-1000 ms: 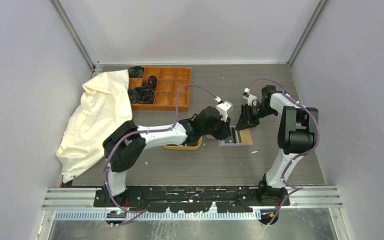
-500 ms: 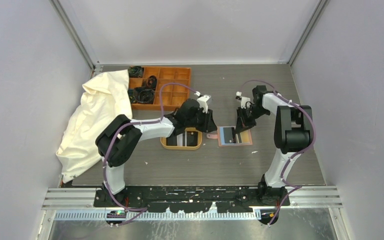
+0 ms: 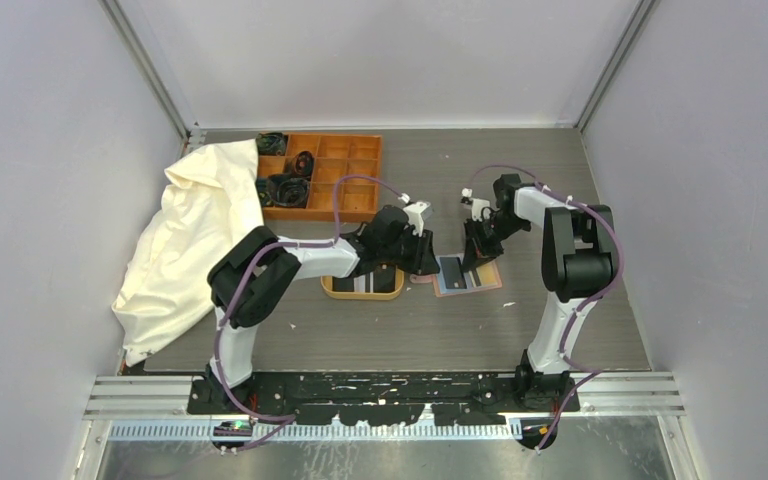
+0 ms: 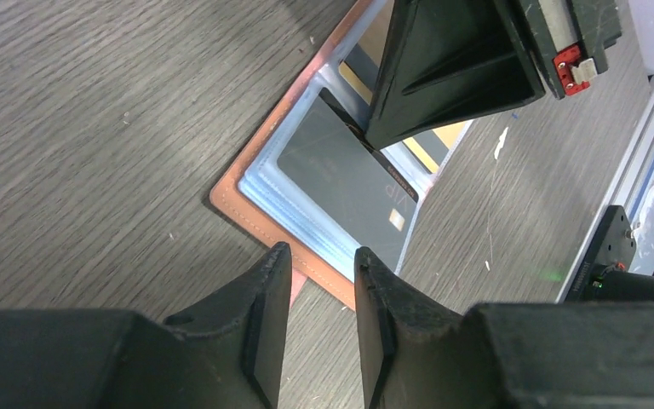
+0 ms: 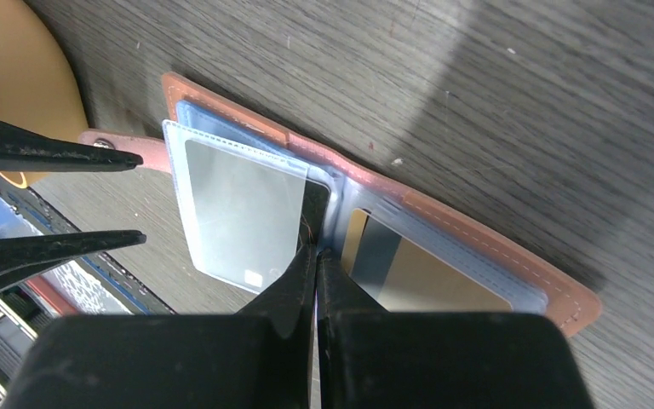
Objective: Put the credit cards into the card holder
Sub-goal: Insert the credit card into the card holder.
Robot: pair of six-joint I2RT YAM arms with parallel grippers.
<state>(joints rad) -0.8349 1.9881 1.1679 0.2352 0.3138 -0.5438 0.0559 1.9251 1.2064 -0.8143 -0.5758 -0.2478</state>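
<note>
Closest to you, your two arms stand at the near edge of the tabletop. The left arm and the right arm both bend in toward the middle.

In the middle there is one oval wooden tray. Just beside it, on the right, is one card holder. The card holder lies open and flat, with its see-through pockets facing up. Some cards lie in the tray, dark with a pale bit, but from above you cannot count them.

One dark card with a small chip sits in the left see-through pocket. Something tan and dark shows in the right pocket. I cannot tell if that is a card too.

Your left claw is low at the left end of the card holder. Its two fingers are apart and grip nothing. The one little snap tab sits right by one finger, and I cannot tell if they touch.

Your right claw has its two fingers pressed together. The tips sit at the fold in the middle, right at the end of the dark card. I cannot tell if they pinch the card or only touch it.

Farther back on the left lies one big cream cloth. At the far end is one orange box with many little squares. The cloth lies over its left edge, and three dark bundles show inside.
</note>
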